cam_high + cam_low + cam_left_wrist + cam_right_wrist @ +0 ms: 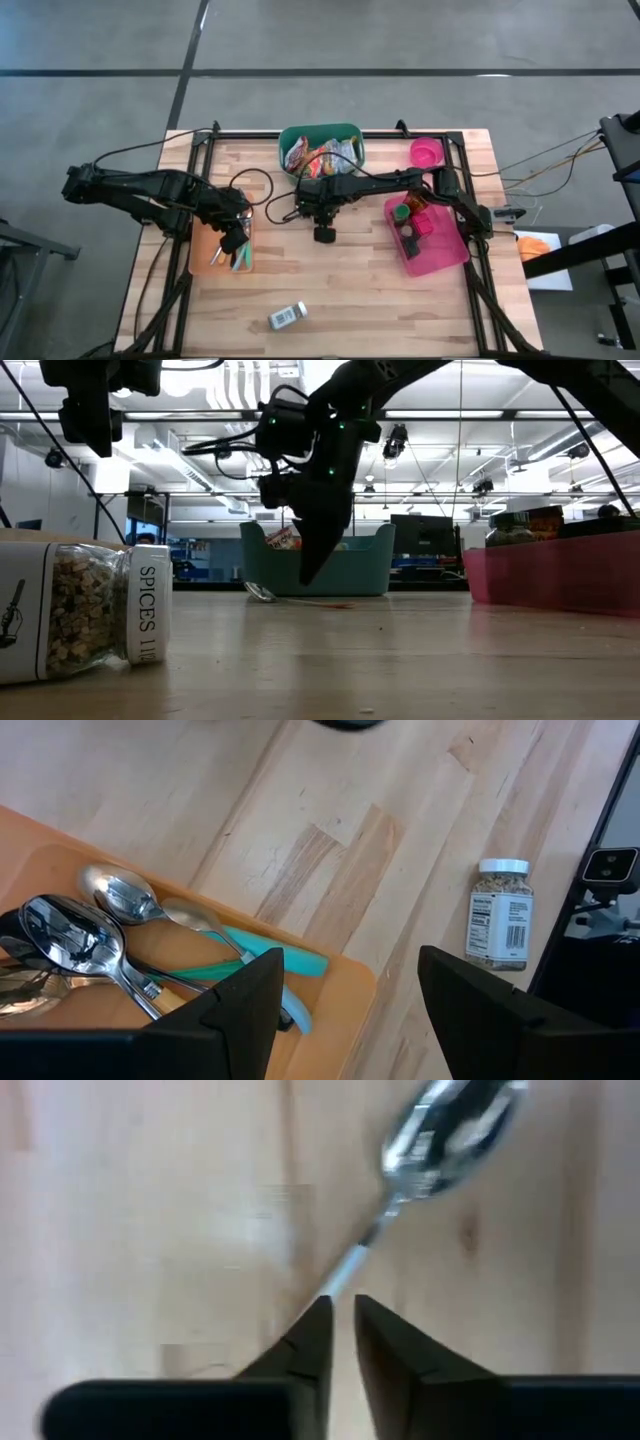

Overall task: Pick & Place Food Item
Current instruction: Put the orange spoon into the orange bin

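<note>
Two dark robot arms work over a pale wooden surface that carries four containers: a green bin of snack packets at the far edge, a small round pink bowl, a pink tray with a few jars at the right, and an orange tray of cutlery at the left. One spice jar lies on its side alone near the front edge, white-capped and filled with pale seeds, its label reading "SPICES"; it sits well apart from both arms.

The right end effector hangs near the middle of the surface in front of the green bin, its fingers drawn to a narrow slit. A single metal spoon lies on the wood just ahead of them, its thin handle running to the fingertips; whether the tips pinch the handle cannot be told.

The left end effector hovers over the orange tray, fingers spread wide and holding nothing. Beneath it lie at least three shiny spoons and a teal-handled utensil.
</note>
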You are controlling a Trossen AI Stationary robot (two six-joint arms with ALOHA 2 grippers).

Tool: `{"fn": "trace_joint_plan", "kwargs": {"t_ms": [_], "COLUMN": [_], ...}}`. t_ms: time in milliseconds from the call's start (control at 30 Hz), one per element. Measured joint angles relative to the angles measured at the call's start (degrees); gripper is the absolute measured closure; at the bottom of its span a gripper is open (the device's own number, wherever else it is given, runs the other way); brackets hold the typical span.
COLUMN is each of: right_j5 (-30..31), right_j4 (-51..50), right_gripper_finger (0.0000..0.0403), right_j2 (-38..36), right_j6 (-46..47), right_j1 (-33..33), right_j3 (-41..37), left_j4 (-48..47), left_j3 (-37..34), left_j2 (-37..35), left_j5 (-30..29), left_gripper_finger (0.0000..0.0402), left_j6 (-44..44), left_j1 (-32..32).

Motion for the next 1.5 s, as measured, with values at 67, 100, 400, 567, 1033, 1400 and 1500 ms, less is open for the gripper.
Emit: {"fn": "trace_joint_plan", "kwargs": {"t_ms": [67, 100, 400, 567, 1033, 1400, 1500], "right_j5": [-1.2, -1.5, 4.1, 7.4, 6.8, 9.1, 9.0], "right_j4": [0.1, 0.5, 7.9, 8.3, 8.4, 8.0, 7.9], "right_gripper_finger": [0.0342, 0.0327, 0.0231, 0.0228, 0.0249, 0.039, 0.0392], "right_j2": [0.0, 0.0, 0.6, 1.4, 4.6, 4.7, 4.7], "right_j6": [1.0, 1.9, 10.0, 9.5, 13.3, 14.5, 14.7], "right_j1": [0.1, 0.2, 0.9, 1.1, 1.3, 1.4, 1.4], "right_j3": [0.0, 0.0, 0.1, 0.1, 0.0, -0.1, -0.1], "left_j4": [0.0, 0.0, 0.0, 0.0, 0.0, 0.0, 0.0], "left_j3": [0.0, 0.0, 0.0, 0.0, 0.0, 0.0, 0.0], "left_j2": [0.0, 0.0, 0.0, 0.0, 0.0, 0.0, 0.0], "left_j5": [0.0, 0.1, 0.3, 1.3, 1.7, 1.7, 1.7], "left_gripper_finger": [0.0166, 0.0166, 0.0166, 0.0166, 0.0166, 0.0166, 0.0166], "left_j6": [0.0, 0.0, 0.1, 0.1, 0.1, 0.1, 0.1], "left_j1": [0.0, 0.0, 0.0, 0.0, -0.1, -0.1, -0.1]}}
